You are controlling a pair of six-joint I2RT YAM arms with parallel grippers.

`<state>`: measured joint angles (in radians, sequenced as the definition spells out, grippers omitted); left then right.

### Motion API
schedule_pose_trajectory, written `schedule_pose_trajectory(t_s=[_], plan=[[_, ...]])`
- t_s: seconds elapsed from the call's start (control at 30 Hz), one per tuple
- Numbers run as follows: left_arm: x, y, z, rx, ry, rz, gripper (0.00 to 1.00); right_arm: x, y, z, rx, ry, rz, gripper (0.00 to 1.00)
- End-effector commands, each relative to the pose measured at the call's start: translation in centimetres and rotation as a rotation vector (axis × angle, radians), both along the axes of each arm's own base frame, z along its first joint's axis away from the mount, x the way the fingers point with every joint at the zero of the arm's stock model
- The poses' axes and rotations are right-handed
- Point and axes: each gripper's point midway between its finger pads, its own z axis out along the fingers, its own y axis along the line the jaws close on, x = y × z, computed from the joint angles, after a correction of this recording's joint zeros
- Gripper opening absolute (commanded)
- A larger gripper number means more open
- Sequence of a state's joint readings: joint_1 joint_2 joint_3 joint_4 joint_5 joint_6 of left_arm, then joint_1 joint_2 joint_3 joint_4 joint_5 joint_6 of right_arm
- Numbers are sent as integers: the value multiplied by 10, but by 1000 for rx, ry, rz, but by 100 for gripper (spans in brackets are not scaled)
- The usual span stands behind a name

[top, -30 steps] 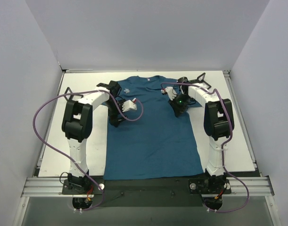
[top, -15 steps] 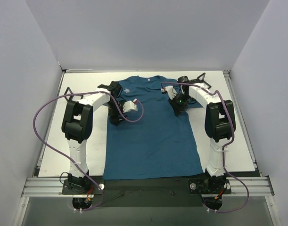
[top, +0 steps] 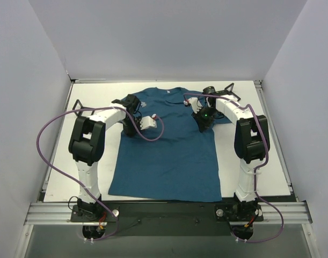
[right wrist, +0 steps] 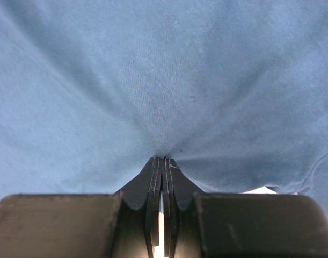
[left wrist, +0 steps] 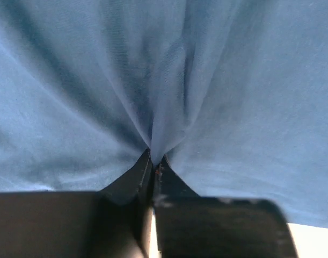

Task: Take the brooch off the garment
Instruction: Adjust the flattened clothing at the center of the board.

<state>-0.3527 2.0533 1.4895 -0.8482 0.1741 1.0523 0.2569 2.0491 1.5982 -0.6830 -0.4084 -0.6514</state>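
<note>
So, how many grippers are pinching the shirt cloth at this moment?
2. The left gripper pinches a fold of the garment at chest height on the top view's left side; the right gripper pinches it on the opposite side. None is hidden.

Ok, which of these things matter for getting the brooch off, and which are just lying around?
For the job: T-shirt; left gripper and right gripper, both pinching its cloth. Brooch visible.
Lying about: black frame; purple cables.

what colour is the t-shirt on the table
The T-shirt is dark teal-blue with a small pale brooch on the chest; clearest in the top external view.
</note>
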Motion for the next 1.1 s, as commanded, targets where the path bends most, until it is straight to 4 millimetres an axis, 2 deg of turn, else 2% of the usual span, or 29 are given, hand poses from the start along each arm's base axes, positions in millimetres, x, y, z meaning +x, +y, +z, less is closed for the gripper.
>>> schedule_pose_trajectory(t_s=[0.0, 0.1, 0.17, 0.23, 0.33, 0.5, 0.53, 0.6, 0.67, 0.73, 0.77, 0.8, 0.83, 0.87, 0.93, 0.97, 1.03, 1.07], plan=[[-38, 16, -41, 71, 179, 14, 0, -7, 3, 24, 16, -21, 4, 0], [-26, 15, -37, 62, 138, 46, 0, -2, 3, 25, 10, -31, 3, 0], [-4, 13, -29, 31, 60, 108, 0, 3, 1, 27, 2, -48, -1, 0], [23, 13, -10, -27, -47, 171, 0, 8, 0, 35, 14, -78, -9, 0], [50, 8, 24, -139, -166, 229, 0, 13, 0, 53, 39, -128, -11, 0], [66, 4, 68, -257, -314, 271, 0, 25, -11, 81, 93, -196, -49, 0], [68, 2, 69, -278, -335, 277, 0, 26, -13, 87, 101, -210, -58, 0], [68, -1, 81, -322, -371, 301, 0, 29, -19, 95, 120, -231, -74, 0], [68, -5, 83, -358, -403, 312, 0, 29, -21, 102, 135, -250, -78, 0], [71, -8, 101, -403, -472, 307, 0, 25, -22, 103, 151, -249, -77, 0], [64, -8, 96, -405, -466, 306, 0, 21, -21, 102, 150, -244, -62, 0], [62, -10, 101, -412, -481, 295, 0, 16, -19, 102, 152, -244, -45, 0], [56, -10, 97, -400, -468, 281, 0, 10, -17, 98, 144, -237, -25, 0], [48, -7, 88, -371, -456, 259, 0, -4, -18, 82, 122, -199, 6, 0], [32, -6, 78, -331, -443, 214, 0, -22, -16, 71, 71, -185, 61, 0], [15, 1, 64, -290, -432, 189, 0, -41, -19, 52, 45, -130, 78, 0], [4, 2, 59, -276, -454, 158, 0, -57, -23, 42, 7, -112, 112, 0], [-2, 4, 63, -274, -474, 141, 0, -72, -27, 28, -11, -75, 124, 0]])
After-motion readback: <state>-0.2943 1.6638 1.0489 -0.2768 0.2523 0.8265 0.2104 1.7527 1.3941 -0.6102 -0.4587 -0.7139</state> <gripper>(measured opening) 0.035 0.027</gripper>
